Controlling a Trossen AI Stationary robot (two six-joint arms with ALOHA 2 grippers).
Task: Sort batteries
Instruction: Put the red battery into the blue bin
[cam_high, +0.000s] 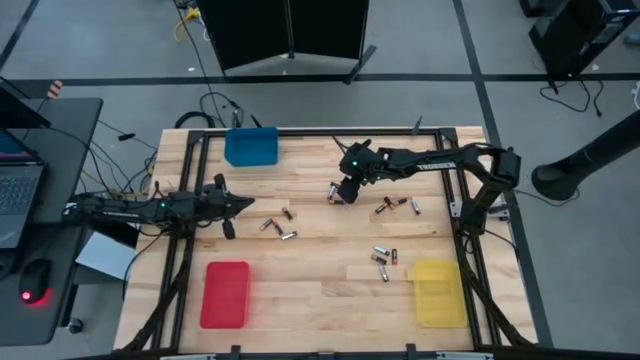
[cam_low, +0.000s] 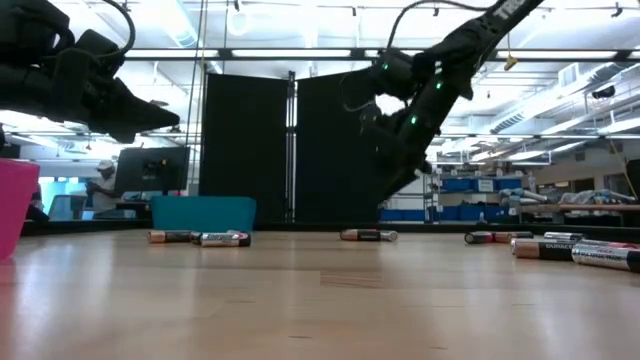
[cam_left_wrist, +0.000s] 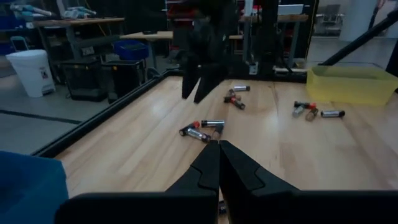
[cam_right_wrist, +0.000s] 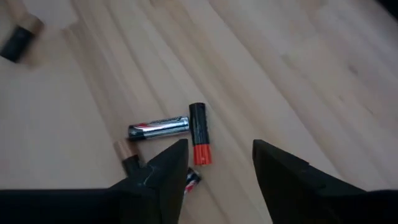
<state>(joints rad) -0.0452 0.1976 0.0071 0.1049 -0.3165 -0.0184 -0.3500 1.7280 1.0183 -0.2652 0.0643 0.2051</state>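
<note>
1. The right gripper (cam_right_wrist: 214, 165) hovers, jaws spread and empty, over a tight cluster of small cylindrical silver, black and red batteries (cam_right_wrist: 198, 133) on the wooden counter (cam_high: 330, 290); closing could pinch two cells or knock one rolling
2. The left gripper (cam_left_wrist: 219, 163) waits, jaws closed
3. The blue tray (cam_high: 251, 146), red tray (cam_high: 225, 294) and yellow tray (cam_high: 438, 292) look empty; every battery lies on the counter

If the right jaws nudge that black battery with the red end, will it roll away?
Probably. The black cylindrical battery with the red end lies on its side on the smooth wooden table, so a sideways nudge likely rolls it. The silver battery touching it might stop it on that side.
</note>
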